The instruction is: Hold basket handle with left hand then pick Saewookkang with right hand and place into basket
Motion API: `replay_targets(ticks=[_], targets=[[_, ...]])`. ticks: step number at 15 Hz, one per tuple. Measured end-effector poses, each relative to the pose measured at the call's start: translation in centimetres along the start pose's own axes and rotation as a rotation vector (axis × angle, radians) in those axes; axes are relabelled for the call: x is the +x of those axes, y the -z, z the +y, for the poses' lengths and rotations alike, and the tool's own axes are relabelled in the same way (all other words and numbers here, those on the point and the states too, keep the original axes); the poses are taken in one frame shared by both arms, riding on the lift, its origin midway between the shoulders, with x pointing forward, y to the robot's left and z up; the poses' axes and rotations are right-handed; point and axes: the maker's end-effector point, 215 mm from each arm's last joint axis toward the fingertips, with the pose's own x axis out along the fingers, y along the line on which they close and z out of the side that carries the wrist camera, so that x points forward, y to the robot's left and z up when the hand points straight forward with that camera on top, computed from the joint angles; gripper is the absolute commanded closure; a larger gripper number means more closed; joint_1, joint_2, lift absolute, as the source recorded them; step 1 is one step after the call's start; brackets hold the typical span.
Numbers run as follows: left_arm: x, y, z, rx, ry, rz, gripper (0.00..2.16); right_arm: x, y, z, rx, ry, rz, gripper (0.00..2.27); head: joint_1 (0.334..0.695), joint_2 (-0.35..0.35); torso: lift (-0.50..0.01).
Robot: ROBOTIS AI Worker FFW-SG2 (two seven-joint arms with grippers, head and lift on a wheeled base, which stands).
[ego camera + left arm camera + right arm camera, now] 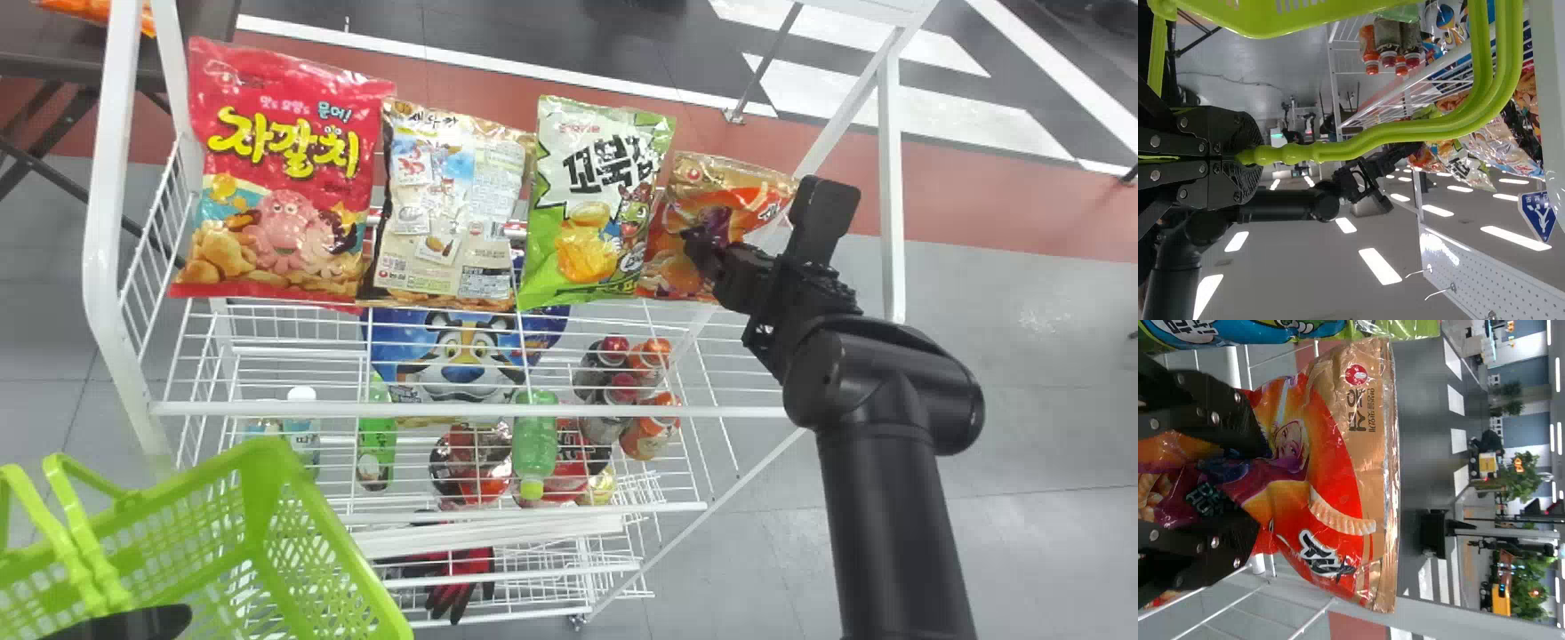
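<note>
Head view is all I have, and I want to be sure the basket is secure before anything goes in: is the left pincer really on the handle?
Observer: Yes. The left wrist view shows the left pincer closed on the basket's green handle.

Operator: Good. The right pincer hides part of the orange bag from me; what food is pictured on its front?

Observer: The right wrist view shows a curved, ridged snack piece printed on the orange bag, beside the right pincer.

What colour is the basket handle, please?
The basket handle is lime green, clearest in the left wrist view.
</note>
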Motion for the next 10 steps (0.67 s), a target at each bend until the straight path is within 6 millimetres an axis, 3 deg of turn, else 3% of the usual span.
replay_targets(ticks=[5,10], targets=[[0.0,-0.1,0.1,-0.002,0.001,-0.002,2.15,-3.7,-0.6,-2.5,-0.032,0.12,-0.009,2.25,0.695,-0.35,-0.019],[0.1,-0.2,0.0,0.0,0.003,0.0,2.15,-7.2,-2.1,0.4,-0.055,0.075,0.002,2.25,0.695,-0.35,-0.019]])
